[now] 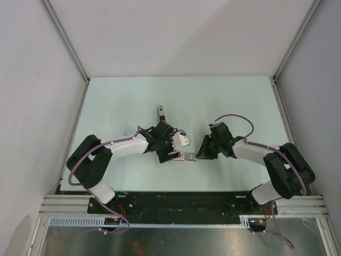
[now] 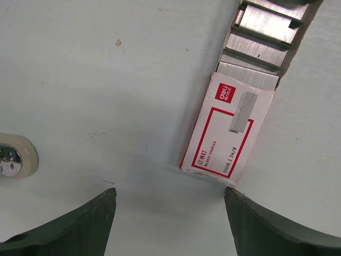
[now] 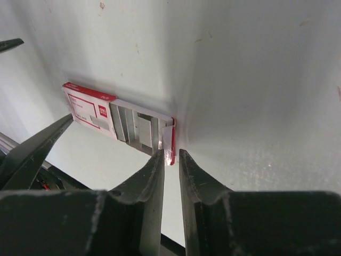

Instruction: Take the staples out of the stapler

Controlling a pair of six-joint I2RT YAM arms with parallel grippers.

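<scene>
The small slim black stapler with a silvery metal end [image 1: 160, 114] lies untouched on the desk [image 1: 117, 101], beyond both arms. Left tool [image 2: 169, 196] gapes empty over the red-white staple packet [image 2: 226, 130]. Right tool [image 3: 170, 156], nearly closed, meets its end flap, grip unconfirmed, still moving.

Red-white box [image 2: 229, 133] lies flat on pale table [image 1: 122, 101], label up, inner tray slid partly out at one end. Small pale round thing w/ shiny centre [image 2: 13, 156] sits well apart from box. Grey walls [image 1: 176, 32] on 3 sides; metal rail [image 1: 58, 202] at near edge.
</scene>
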